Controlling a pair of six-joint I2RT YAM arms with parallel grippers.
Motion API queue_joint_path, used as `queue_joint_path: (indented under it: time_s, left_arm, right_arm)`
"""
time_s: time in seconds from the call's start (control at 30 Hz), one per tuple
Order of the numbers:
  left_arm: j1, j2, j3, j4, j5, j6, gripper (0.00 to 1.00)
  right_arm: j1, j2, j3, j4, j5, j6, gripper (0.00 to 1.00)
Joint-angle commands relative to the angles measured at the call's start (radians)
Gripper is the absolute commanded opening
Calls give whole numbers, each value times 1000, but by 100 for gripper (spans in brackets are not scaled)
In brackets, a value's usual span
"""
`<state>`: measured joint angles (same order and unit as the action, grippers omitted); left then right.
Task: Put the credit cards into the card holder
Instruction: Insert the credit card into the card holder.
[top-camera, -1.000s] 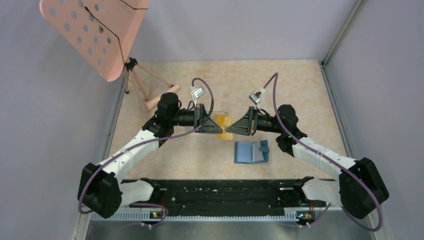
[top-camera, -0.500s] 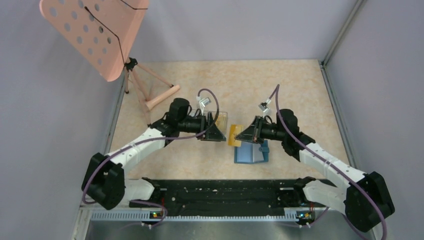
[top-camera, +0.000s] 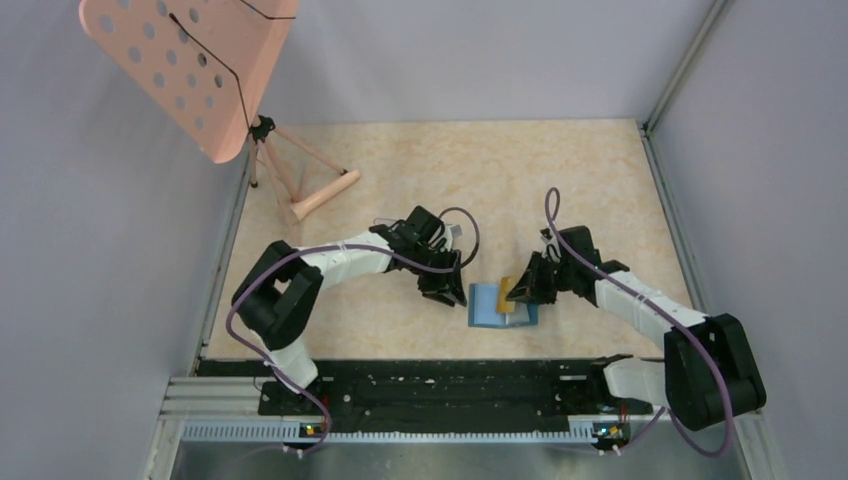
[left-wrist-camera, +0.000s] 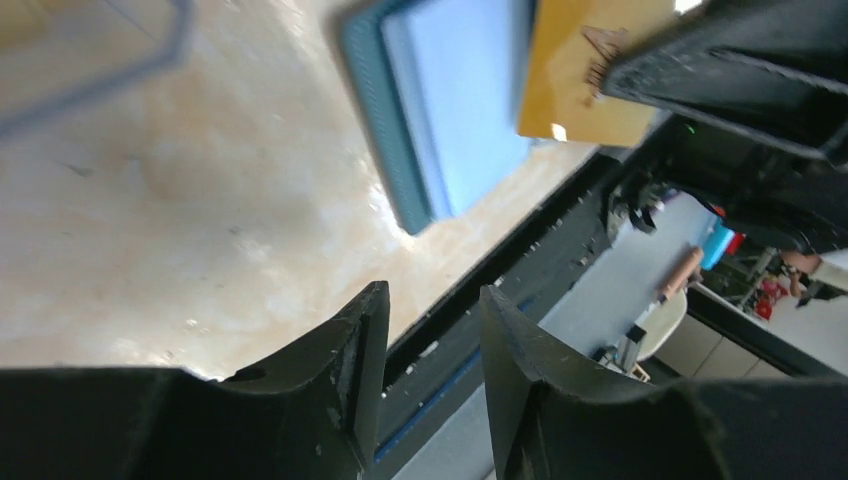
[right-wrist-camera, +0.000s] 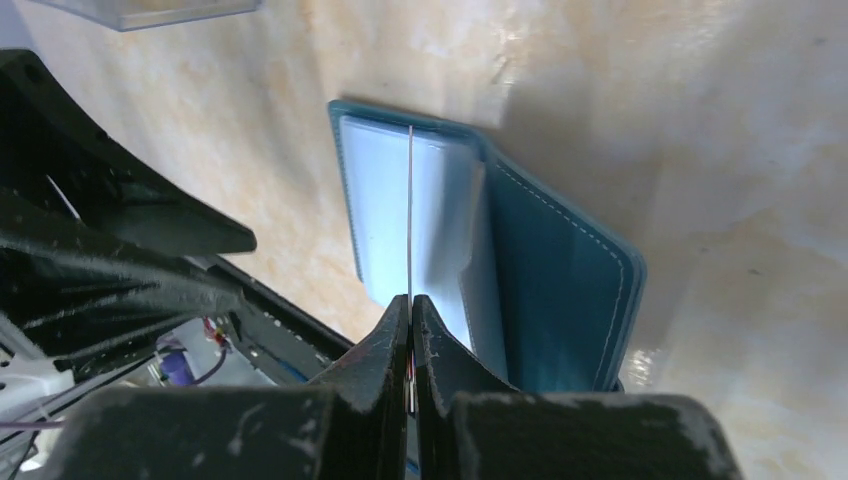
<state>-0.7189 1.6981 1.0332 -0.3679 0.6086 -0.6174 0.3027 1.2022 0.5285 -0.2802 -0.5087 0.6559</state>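
Note:
The teal card holder (top-camera: 492, 306) lies open on the table, its light-blue inside up. My right gripper (top-camera: 522, 289) is shut on an orange-yellow credit card (top-camera: 514, 287) and holds it on edge just above the holder's inside. In the right wrist view the card (right-wrist-camera: 411, 210) shows as a thin line over the light-blue pocket (right-wrist-camera: 440, 230), with the gripper (right-wrist-camera: 412, 300) clamped on it. My left gripper (top-camera: 446, 287) is open and empty just left of the holder. In its wrist view (left-wrist-camera: 434, 290) the holder (left-wrist-camera: 450, 110) and the card (left-wrist-camera: 590, 70) lie ahead. Another yellow-orange card shows in the clear box.
A clear plastic box (right-wrist-camera: 150, 10) sits just beyond the holder, behind my left arm. A pink perforated stand (top-camera: 190, 70) on a tripod (top-camera: 320, 195) is at the far left. A black rail (top-camera: 450, 385) runs along the near table edge.
Both arms have come nearer and lower, from the clear box to the holder. The right gripper carried the orange card over the holder. The left gripper let go of the card and swung to the holder's left side.

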Motion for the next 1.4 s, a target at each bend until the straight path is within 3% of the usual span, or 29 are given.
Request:
queue_joint_path:
  time_s: [0.0,0.3,0.73,0.97,1.2,1.37]
  left_arm:
    - [2,69,85,-55,-103,17,43]
    - [-8,189,95,-27,-86,-8,31]
    - [-24,234,94,-21,-95,-23,10]
    - [-55,266,113,-48,-134,-20,6]
    - [-86,287,143,-91,-173,-19,4]
    - [-94,304,157,-96,-181,-27,1]
  right_arm:
    - [-39,2,55,-54,36,-73,0]
    - [-105,-41,26,-88,43,-94,0]
    - [-105,11,-37,77,-162,-62,0]
    - [-105,53,-48,38,-145,-115,0]
    - [-105,-34,-19,-62,-11,-142,0]
    - [-105,-52,-21,-64,-2,-153,0]
